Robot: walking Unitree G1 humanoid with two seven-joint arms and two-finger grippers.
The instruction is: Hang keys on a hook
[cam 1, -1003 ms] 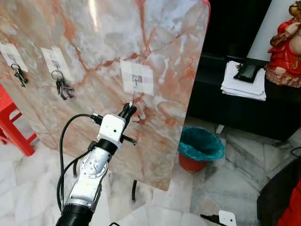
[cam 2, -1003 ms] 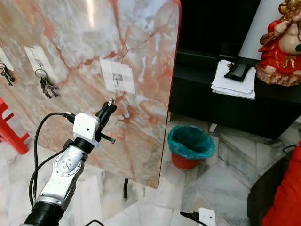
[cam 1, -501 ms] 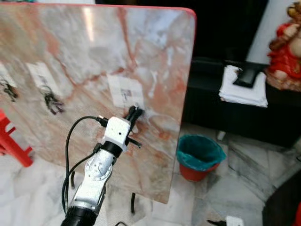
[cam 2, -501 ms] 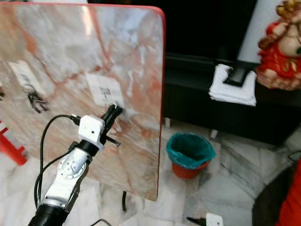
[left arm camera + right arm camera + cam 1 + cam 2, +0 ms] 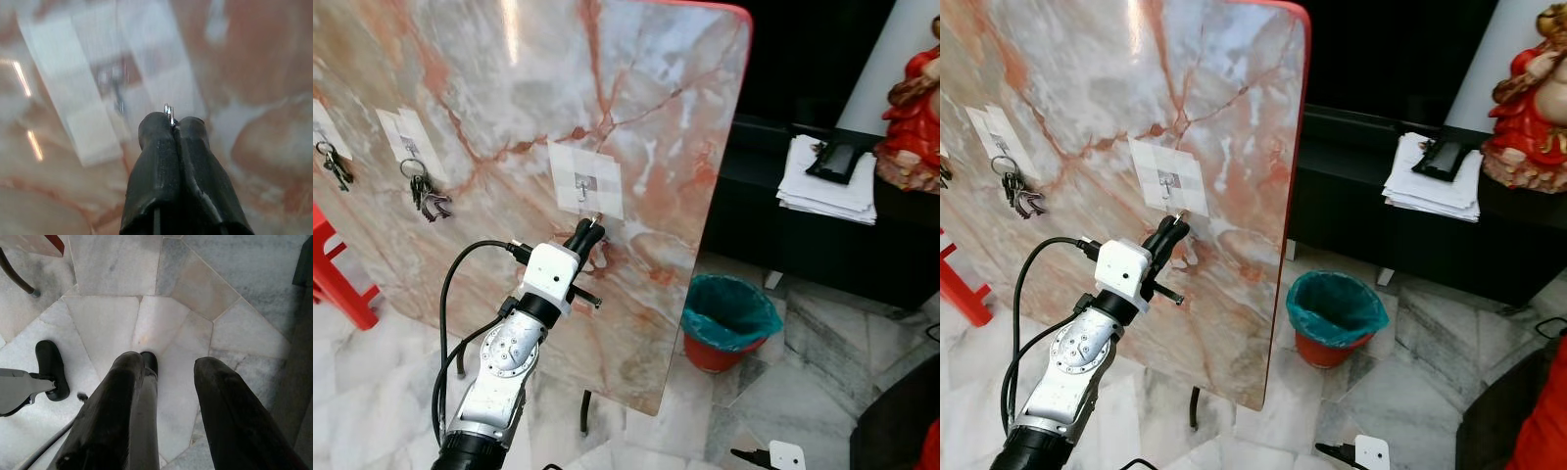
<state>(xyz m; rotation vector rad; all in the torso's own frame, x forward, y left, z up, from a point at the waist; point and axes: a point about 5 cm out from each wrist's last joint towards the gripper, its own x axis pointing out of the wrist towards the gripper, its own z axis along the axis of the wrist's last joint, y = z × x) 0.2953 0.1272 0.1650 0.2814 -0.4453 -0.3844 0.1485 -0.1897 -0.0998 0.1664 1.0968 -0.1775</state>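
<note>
A small metal hook (image 5: pixel 584 182) sits on a white taped patch on the tilted marble board (image 5: pixel 656 117). My left gripper (image 5: pixel 589 228) is raised in front of the board, just below that hook. Its fingers (image 5: pixel 161 142) are pressed together on the keys (image 5: pixel 168 110), of which a thin bit of metal ring pokes out at the tips. In the left wrist view the hook (image 5: pixel 117 90) is blurred, a short way beyond the fingertips. My right gripper (image 5: pixel 171 369) hangs open over the floor with nothing in it.
Two other key bunches (image 5: pixel 426 193) (image 5: pixel 335 164) hang on hooks further left on the board. A teal-lined bin (image 5: pixel 732 318) stands on the floor right of the board. A red stool (image 5: pixel 333 279) is at left, and a black cabinet with papers (image 5: pixel 827 186) behind.
The head view swung and steadied again. My left gripper stayed shut on the keys and now sits slightly closer under the hook.
</note>
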